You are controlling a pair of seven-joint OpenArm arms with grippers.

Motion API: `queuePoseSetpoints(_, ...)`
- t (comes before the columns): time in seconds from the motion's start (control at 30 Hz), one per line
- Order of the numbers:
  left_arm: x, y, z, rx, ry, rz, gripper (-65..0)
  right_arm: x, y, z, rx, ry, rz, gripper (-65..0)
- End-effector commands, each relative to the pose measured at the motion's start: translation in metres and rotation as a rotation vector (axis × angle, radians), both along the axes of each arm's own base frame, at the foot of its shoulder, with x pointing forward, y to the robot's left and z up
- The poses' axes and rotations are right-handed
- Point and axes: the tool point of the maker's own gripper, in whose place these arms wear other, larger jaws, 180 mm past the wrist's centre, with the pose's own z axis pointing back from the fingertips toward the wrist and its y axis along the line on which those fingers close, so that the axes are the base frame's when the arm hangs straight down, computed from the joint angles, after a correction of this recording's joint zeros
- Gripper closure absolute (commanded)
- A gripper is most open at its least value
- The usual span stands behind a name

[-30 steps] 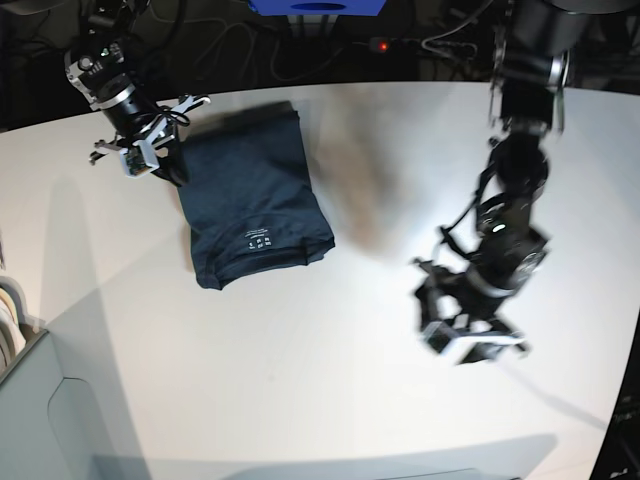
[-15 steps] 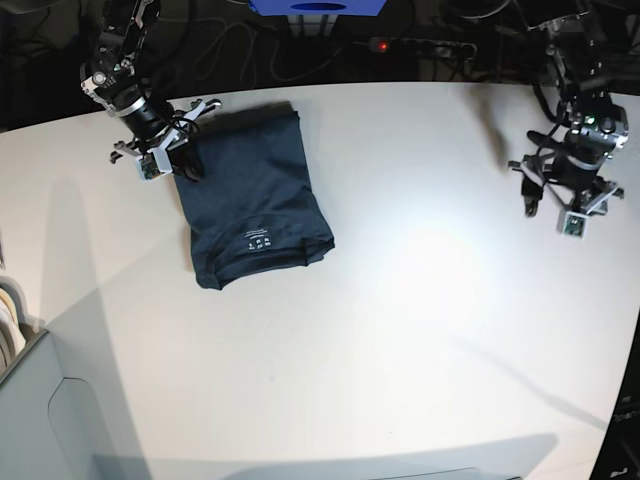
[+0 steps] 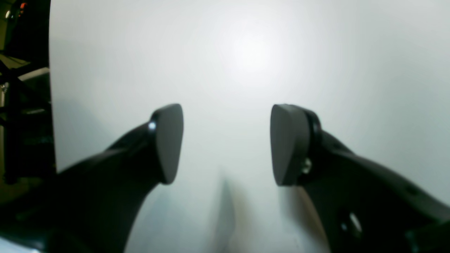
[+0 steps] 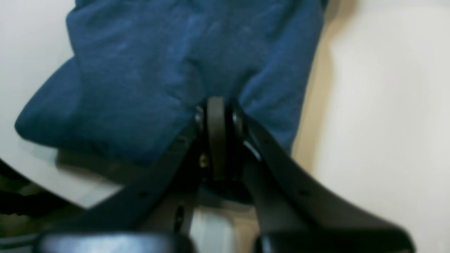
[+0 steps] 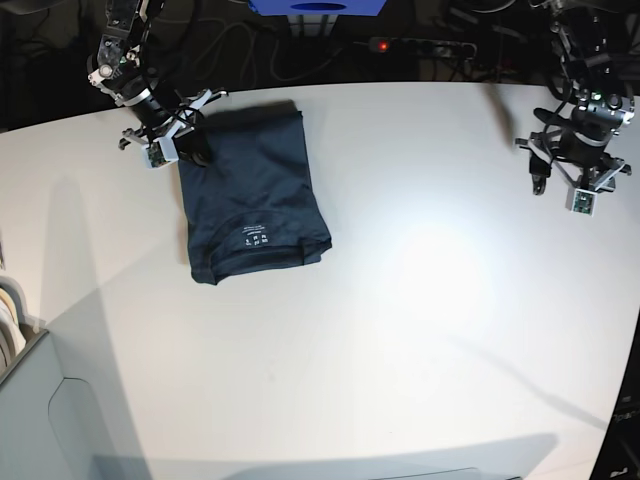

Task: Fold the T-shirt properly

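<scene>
The dark navy T-shirt (image 5: 250,195) lies folded into a rectangle on the white table (image 5: 400,330), its white size label facing up near the front edge. My right gripper (image 5: 188,150) is at the shirt's far left corner. In the right wrist view it (image 4: 218,116) is shut on a pinch of the blue T-shirt (image 4: 168,70) fabric. My left gripper (image 5: 556,182) hangs over bare table at the far right, well away from the shirt. In the left wrist view it (image 3: 226,140) is open and empty.
A grey bin edge (image 5: 30,400) stands at the lower left. A blue object (image 5: 318,8) and a power strip with a red light (image 5: 380,45) sit behind the table. The table's edge (image 3: 50,88) shows to the left of the left gripper.
My left arm has swung from the front middle right of the table to the far right and is still open over bare table. My right gripper has shifted slightly backward at the shirt's corner.
</scene>
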Motion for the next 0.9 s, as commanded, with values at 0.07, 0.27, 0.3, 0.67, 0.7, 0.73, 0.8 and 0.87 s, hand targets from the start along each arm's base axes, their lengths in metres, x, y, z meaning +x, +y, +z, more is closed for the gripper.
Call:
queuePoseSetpoints(0.07, 0.004, 0.0, 0.012, 0.015, -0.037, -0.015, -37.0, -0.002, 0.003, 0.004, 0.009, -0.01, 0.016, -0.2)
queuePoseSetpoints(0.27, -0.005, 0.0, 0.006, 0.016, -0.011, -0.016, -37.0, -0.008, 0.012, 0.005, 0.016, -0.005, 0.042, -0.2)
queuePoseSetpoints(0.3, -0.005, 0.0, 0.007, 0.018, -0.013, -0.018, -37.0, -0.009, 0.013, 0.006, 0.016, -0.004, 0.045, -0.2)
queuePoseSetpoints(0.67, -0.045, -0.021, -0.013, -0.023, 0.065, -0.014, -31.0, -0.006, -0.01, 0.049, -0.062, -0.112, -0.015, -0.2)
queuePoseSetpoints(0.7, -0.052, -0.024, -0.015, -0.026, 0.079, -0.014, -26.6, -0.007, -0.016, 0.057, -0.083, -0.128, -0.03, -0.2)
queuePoseSetpoints(0.73, -0.061, -0.025, -0.016, -0.028, 0.089, -0.006, -21.7, -0.01, -0.019, 0.063, -0.098, -0.133, -0.041, -0.2)
queuePoseSetpoints(0.8, -0.08, -0.025, -0.018, -0.035, 0.111, 0.031, -11.6, -0.02, -0.024, 0.07, -0.125, -0.13, -0.054, -0.2)
queuePoseSetpoints(0.87, -0.102, -0.026, -0.024, -0.055, 0.142, 0.081, 0.0, -0.035, -0.027, 0.071, -0.143, -0.103, -0.063, -0.2)
